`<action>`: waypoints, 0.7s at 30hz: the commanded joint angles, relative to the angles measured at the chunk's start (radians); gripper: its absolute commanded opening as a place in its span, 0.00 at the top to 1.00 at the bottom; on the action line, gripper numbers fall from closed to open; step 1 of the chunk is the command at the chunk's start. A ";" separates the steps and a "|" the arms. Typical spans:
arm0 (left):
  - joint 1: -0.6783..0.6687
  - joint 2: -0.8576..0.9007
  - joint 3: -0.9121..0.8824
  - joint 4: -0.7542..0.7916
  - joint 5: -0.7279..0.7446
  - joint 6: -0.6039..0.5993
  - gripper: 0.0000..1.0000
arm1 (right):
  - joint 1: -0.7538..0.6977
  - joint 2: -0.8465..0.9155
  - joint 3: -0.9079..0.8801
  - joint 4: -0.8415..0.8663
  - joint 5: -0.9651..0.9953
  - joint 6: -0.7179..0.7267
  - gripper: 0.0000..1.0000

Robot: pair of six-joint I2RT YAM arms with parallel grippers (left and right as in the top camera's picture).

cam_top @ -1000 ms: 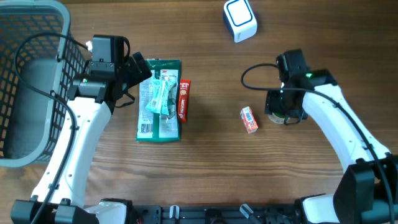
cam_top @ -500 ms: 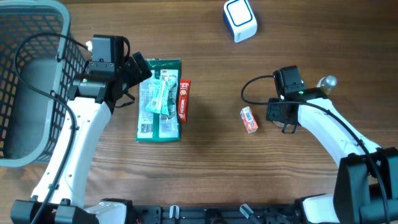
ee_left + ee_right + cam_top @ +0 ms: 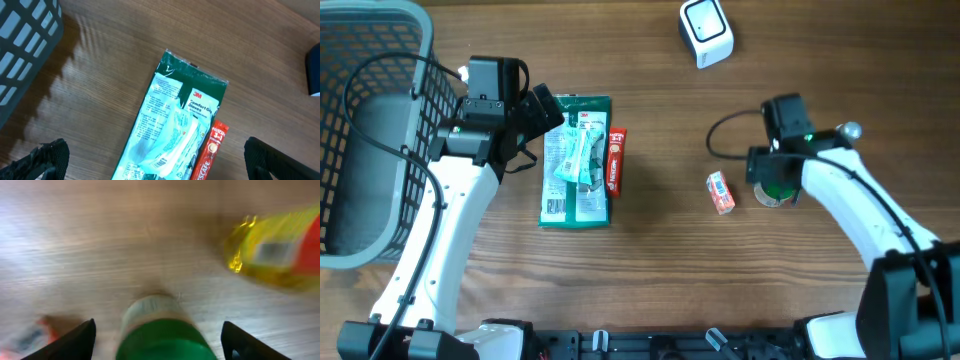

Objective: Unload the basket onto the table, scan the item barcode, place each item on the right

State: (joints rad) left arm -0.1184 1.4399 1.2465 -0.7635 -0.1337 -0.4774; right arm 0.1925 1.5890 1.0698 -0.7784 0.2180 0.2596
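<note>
A jar with a green lid (image 3: 165,337) stands upright between the fingers of my right gripper (image 3: 162,345), and a gap shows on each side of it, so the gripper is open around it. From overhead the jar (image 3: 780,187) sits under my right gripper (image 3: 772,192), right of centre. The white and blue scanner (image 3: 705,31) rests at the table's far edge. My left gripper (image 3: 162,167) hangs open above a green glove pack (image 3: 175,125) without touching it; overhead shows this gripper (image 3: 544,112) at the pack's (image 3: 575,170) top left corner.
A red coffee stick (image 3: 616,160) lies along the glove pack's right side. A small red and orange box (image 3: 720,192) lies just left of the jar. A grey plastic basket (image 3: 360,130) fills the left edge. A yellow packet (image 3: 280,255) lies beyond the jar.
My right wrist has turned and shifted above the jar, and its jaws have spread wider. The left arm and the other items have stayed put.
</note>
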 commanded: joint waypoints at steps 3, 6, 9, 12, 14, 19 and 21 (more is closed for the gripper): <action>0.003 -0.004 0.013 0.000 -0.006 0.001 0.00 | -0.002 -0.024 0.330 -0.132 -0.209 -0.053 0.33; 0.003 -0.004 0.013 0.000 -0.006 0.002 0.00 | 0.003 -0.024 0.332 -0.183 -0.407 -0.050 0.46; 0.003 -0.004 0.012 0.000 -0.006 0.001 0.00 | 0.023 -0.022 0.280 -0.241 -0.449 -0.047 0.61; 0.003 -0.004 0.013 0.000 -0.006 0.001 0.00 | 0.039 -0.022 0.197 -0.207 -0.442 -0.013 0.74; 0.003 -0.004 0.013 0.000 -0.006 0.001 0.00 | 0.040 -0.018 0.121 -0.146 -0.422 0.032 0.82; 0.003 -0.004 0.013 0.000 -0.006 0.001 0.00 | 0.040 -0.015 -0.016 -0.024 -0.423 0.041 0.88; 0.003 -0.004 0.013 -0.001 -0.006 0.001 0.00 | 0.040 -0.015 -0.059 0.010 -0.423 0.058 0.89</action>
State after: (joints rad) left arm -0.1184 1.4399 1.2465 -0.7635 -0.1337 -0.4770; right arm 0.2306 1.5692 1.0634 -0.8001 -0.1917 0.2844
